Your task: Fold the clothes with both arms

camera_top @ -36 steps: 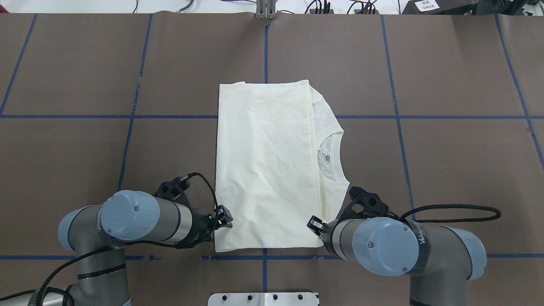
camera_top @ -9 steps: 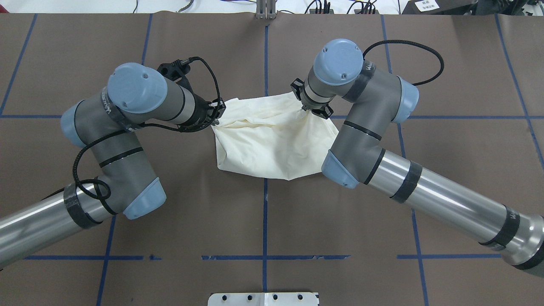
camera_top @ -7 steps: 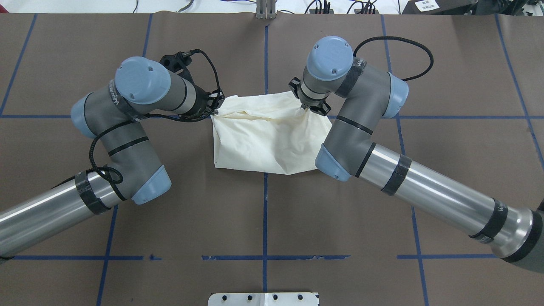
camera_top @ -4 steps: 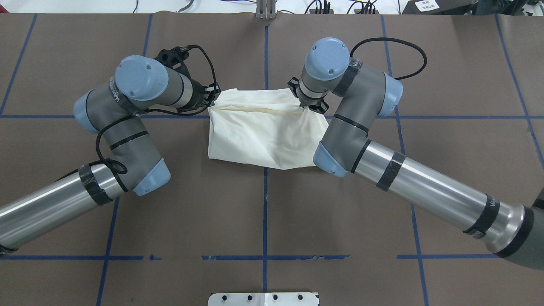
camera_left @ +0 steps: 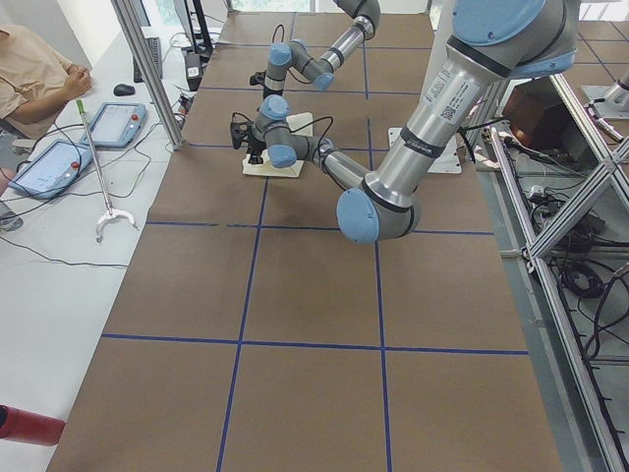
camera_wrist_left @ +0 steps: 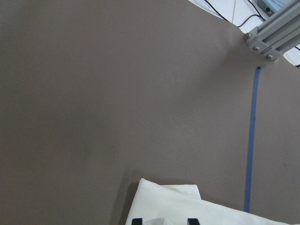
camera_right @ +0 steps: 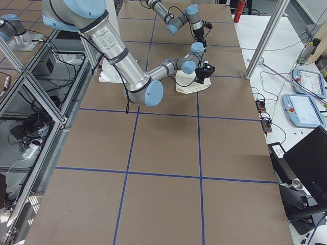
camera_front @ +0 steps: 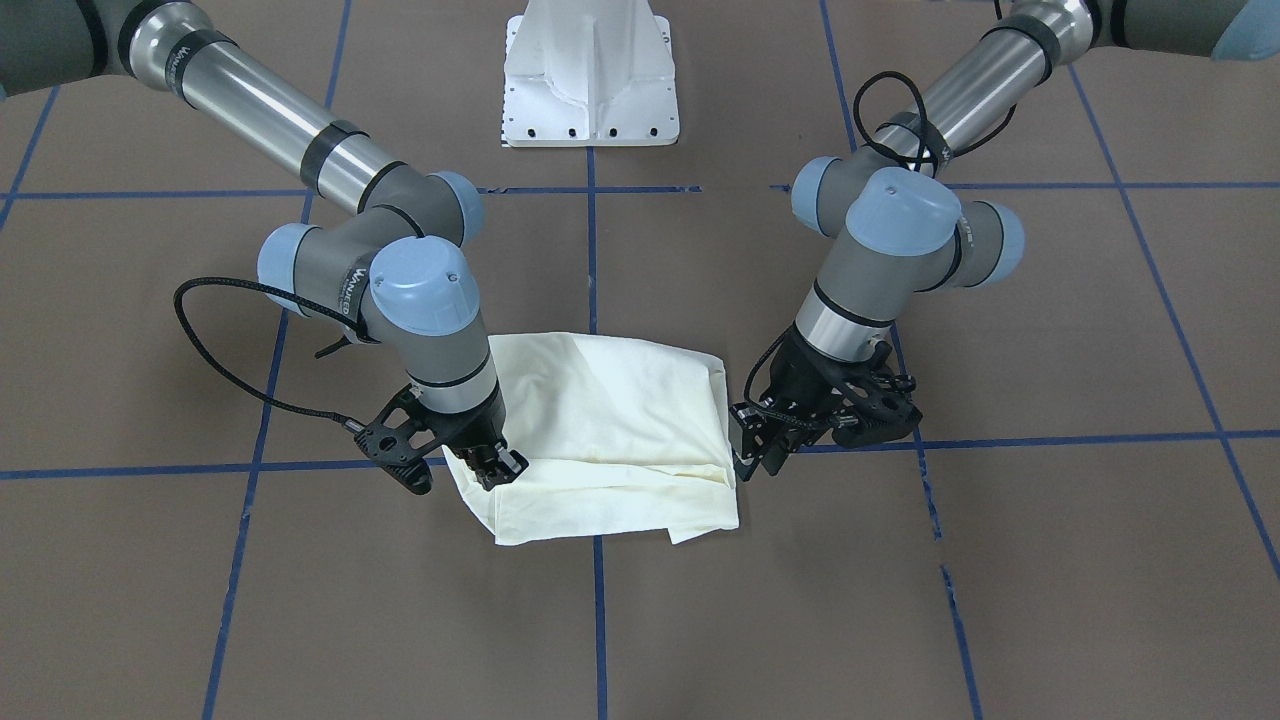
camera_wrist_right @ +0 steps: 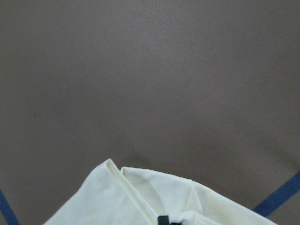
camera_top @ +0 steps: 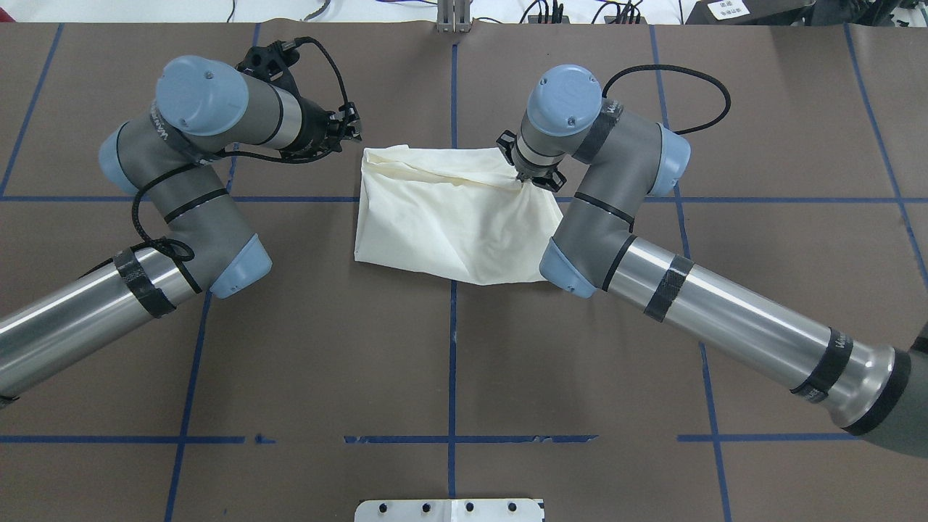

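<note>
The cream shirt (camera_top: 449, 217) lies folded in half on the brown table, plain side up, its top layer wrinkled toward the right arm; it also shows in the front view (camera_front: 610, 420). My right gripper (camera_top: 531, 180) is shut on the top layer's far right corner, and the right wrist view shows bunched cloth (camera_wrist_right: 117, 197) at its fingertip. My left gripper (camera_top: 354, 132) hangs open just off the far left corner, clear of the fabric. Its two fingertips (camera_wrist_left: 136, 221) stand apart above the cloth's corner (camera_wrist_left: 168, 204). No print or collar shows.
The white pedestal base (camera_top: 449, 510) sits at the near edge. Blue tape lines (camera_top: 452, 362) grid the brown table. A metal post (camera_top: 453, 18) and cables stand at the far edge. A seated person (camera_left: 39, 79) and tablets (camera_right: 306, 81) are beyond the far side.
Both grippers carried the shirt's near edge over to the far edge, folding it in half. The left gripper then let go and drew back to the far left; the right still holds.
</note>
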Motion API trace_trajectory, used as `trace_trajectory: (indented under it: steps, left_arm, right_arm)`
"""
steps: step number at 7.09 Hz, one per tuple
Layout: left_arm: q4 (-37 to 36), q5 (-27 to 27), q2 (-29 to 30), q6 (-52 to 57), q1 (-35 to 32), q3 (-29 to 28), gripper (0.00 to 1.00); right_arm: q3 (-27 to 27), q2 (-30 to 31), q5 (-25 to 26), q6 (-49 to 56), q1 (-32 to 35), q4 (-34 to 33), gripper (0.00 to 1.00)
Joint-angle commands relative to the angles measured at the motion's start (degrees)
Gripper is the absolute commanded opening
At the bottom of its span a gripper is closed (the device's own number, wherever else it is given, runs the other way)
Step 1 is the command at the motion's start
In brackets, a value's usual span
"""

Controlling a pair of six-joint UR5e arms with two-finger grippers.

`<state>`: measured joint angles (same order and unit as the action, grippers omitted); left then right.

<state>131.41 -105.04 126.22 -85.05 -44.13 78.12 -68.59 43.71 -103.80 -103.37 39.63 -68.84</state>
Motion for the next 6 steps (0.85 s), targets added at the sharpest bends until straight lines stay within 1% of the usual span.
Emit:
trace_trajectory:
  steps: [1, 2, 4, 6]
  left_arm:
    - [2.6, -1.3, -2.0, 3.7, 1.3, 0.1, 0.0]
    - [2.8, -4.6, -3.8, 4.4, 1.6, 1.1, 0.0]
    - [2.5, -5.1, -4.6, 4.4, 6.0, 1.9, 0.0]
    - [2.8, -5.3, -4.5, 4.5, 7.5, 2.5, 0.0]
  right_arm:
    - [0.0, 0.1, 0.0, 0.0, 0.1, 0.0, 0.0]
    - [0.0, 0.1, 0.0, 0.0, 0.2, 0.0, 0.0]
    - [0.0, 0.1, -0.3, 0.0, 0.4, 0.0, 0.0]
    - [0.0, 0.1, -0.4, 0.0, 0.4, 0.0, 0.0]
